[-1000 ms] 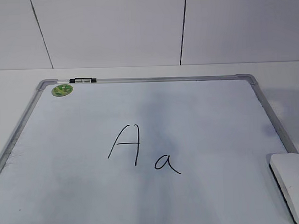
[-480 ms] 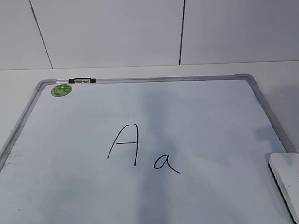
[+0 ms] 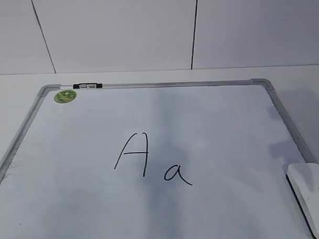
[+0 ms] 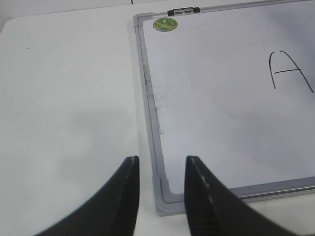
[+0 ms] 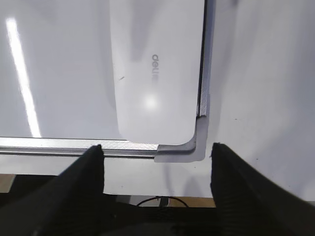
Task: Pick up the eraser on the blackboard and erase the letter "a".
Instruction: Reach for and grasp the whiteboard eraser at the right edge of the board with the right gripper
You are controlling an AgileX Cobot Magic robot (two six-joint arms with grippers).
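Observation:
The blackboard (image 3: 212,117) is a white dry-erase board with a grey frame, lying flat. A small letter "a" (image 3: 177,174) is written right of a taller capital "A" (image 3: 132,154). The white eraser (image 3: 311,190) lies on the board's near right corner. In the right wrist view the eraser (image 5: 157,69) lies just beyond my right gripper (image 5: 156,150), which is open wide and empty above the board's corner (image 5: 192,150). My left gripper (image 4: 161,164) is open and empty over the board's near left corner (image 4: 167,199). The small "a" is out of both wrist views.
A round green sticker (image 3: 65,95) sits at the board's far left corner, next to a black and silver clip (image 3: 87,86) on the frame. White table surrounds the board, and a panelled wall stands behind it. The table's front edge and a cable show under the right gripper (image 5: 162,199).
A shadow on the board's right side has slid nearer the eraser, and a dark sliver now shows at the right edge of the exterior view. The eraser and letters have not moved.

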